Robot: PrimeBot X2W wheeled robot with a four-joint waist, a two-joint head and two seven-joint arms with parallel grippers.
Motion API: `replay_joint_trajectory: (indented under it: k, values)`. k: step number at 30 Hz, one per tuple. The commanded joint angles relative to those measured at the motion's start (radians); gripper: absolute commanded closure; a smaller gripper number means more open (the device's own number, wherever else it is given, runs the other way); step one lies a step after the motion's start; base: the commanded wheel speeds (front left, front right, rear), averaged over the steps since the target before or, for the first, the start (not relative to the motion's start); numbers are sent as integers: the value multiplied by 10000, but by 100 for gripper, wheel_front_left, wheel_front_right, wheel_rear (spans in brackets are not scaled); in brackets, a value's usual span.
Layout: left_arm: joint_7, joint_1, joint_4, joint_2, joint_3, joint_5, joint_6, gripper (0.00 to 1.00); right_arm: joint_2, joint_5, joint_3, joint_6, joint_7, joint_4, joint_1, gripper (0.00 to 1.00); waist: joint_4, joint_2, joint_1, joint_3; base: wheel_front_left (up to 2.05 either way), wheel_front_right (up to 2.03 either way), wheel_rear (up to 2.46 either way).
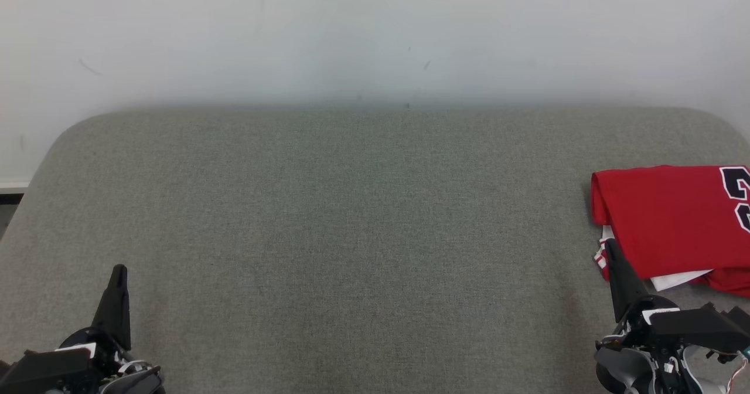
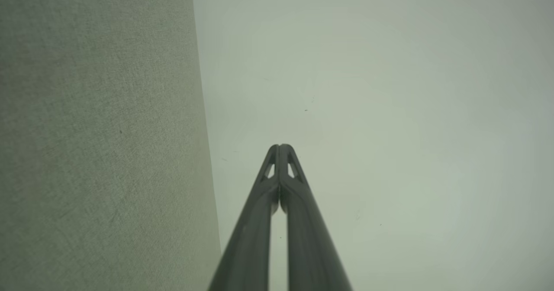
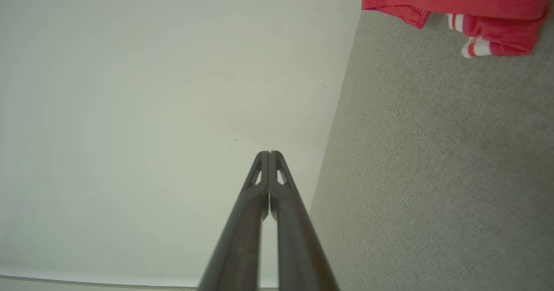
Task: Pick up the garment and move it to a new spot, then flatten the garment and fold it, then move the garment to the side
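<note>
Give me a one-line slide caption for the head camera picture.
Folded red jersey on the right side of the grey table; left gripper and right gripper shut and empty.

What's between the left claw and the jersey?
Only bare grey surface lies between the left claw and the jersey, as the head view shows.

Looks like a lab or test room. A grey cloth-covered table (image 1: 351,235) meets a plain, scuffed white wall (image 1: 351,30) at twelve o'clock.
</note>
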Motion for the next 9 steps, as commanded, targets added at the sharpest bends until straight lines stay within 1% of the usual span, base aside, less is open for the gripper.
replay_joint_trajectory:
  k: [1,9]
  values:
    - [14,-96,-32,34,27,-102,-5,100,-67,45,-17,0,8,-32,-63,100,0,0,0,0,0,0,0]
    - [13,-96,-32,34,23,-102,-5,100,-67,45,-17,0,8,-32,-63,100,0,0,0,0,0,0,0]
